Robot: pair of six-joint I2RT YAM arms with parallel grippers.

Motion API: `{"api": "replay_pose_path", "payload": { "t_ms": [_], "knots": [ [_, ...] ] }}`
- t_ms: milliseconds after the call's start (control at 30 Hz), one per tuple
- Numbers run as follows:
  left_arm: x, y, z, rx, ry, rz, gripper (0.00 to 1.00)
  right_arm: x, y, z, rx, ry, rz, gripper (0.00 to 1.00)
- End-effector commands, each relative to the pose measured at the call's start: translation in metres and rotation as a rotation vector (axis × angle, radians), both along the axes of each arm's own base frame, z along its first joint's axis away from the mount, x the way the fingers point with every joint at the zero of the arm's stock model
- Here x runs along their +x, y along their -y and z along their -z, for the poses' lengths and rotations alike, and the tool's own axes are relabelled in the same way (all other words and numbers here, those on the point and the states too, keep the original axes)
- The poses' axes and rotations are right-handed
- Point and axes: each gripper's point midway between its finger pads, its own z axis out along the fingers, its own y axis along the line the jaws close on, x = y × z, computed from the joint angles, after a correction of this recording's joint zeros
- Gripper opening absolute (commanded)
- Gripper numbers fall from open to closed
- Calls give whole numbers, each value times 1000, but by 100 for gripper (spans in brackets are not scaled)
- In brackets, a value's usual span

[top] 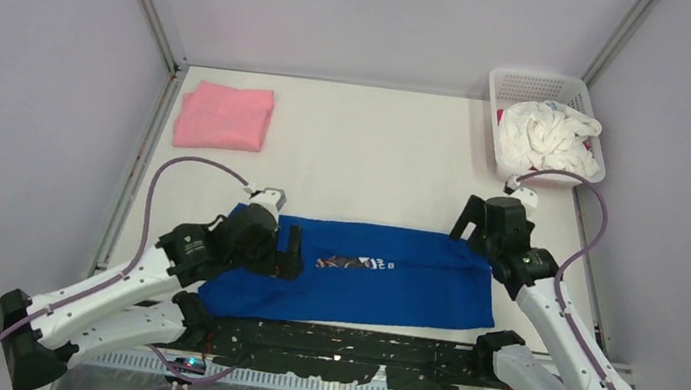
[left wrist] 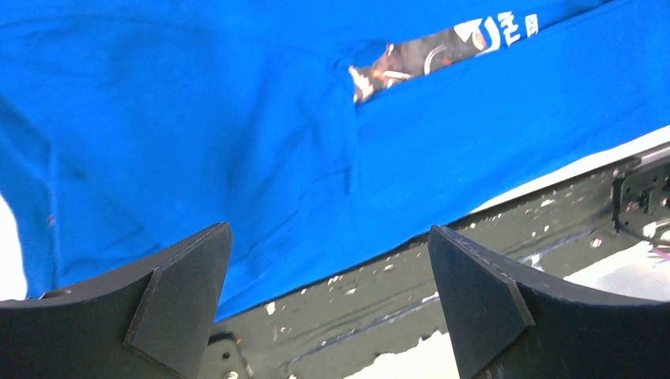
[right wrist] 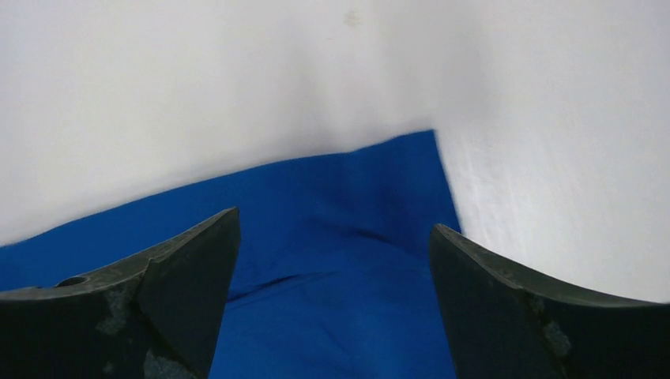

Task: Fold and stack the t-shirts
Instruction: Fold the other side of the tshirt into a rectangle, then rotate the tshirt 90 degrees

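Note:
The royal blue t-shirt (top: 381, 280) lies folded into a long strip across the near part of the table, with a slit showing part of its print (top: 353, 263). It fills the left wrist view (left wrist: 237, 118) and shows in the right wrist view (right wrist: 332, 260). The pink t-shirt (top: 224, 116) lies folded at the far left. My left gripper (top: 289, 248) is open and empty over the strip's left end. My right gripper (top: 471, 222) is open and empty over the strip's far right corner.
A white mesh basket (top: 513, 81) with white cloth (top: 546, 136) in it stands at the far right. A black perforated plate (top: 323, 338) runs along the near edge, also in the left wrist view (left wrist: 474, 260). Grey walls enclose the table.

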Motion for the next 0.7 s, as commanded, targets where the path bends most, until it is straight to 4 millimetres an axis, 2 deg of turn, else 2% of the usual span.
{"api": "replay_pose_path", "payload": {
  "t_ms": [0,33,67,133,233,367,500,667],
  "knots": [
    [29,31,12,-102,-8,9,100,29,-82,-11,268,109,-355,95],
    [32,30,22,-110,-46,-15,100,32,-88,-9,289,106,-375,95],
    [38,23,34,-119,-84,-57,100,32,-95,1,307,57,-393,95],
    [43,16,55,-146,-146,-110,100,30,-94,22,306,-27,-373,95],
    [49,5,81,-173,-190,-175,100,24,-81,56,259,-143,-297,95],
    [50,-11,109,-164,-266,-249,100,23,-53,86,219,-199,-182,95],
    [61,-21,122,-194,-332,-319,100,37,-27,94,224,-176,-80,95],
    [86,-30,124,-175,-359,-380,100,59,2,80,167,-92,6,95]
  ]
}}
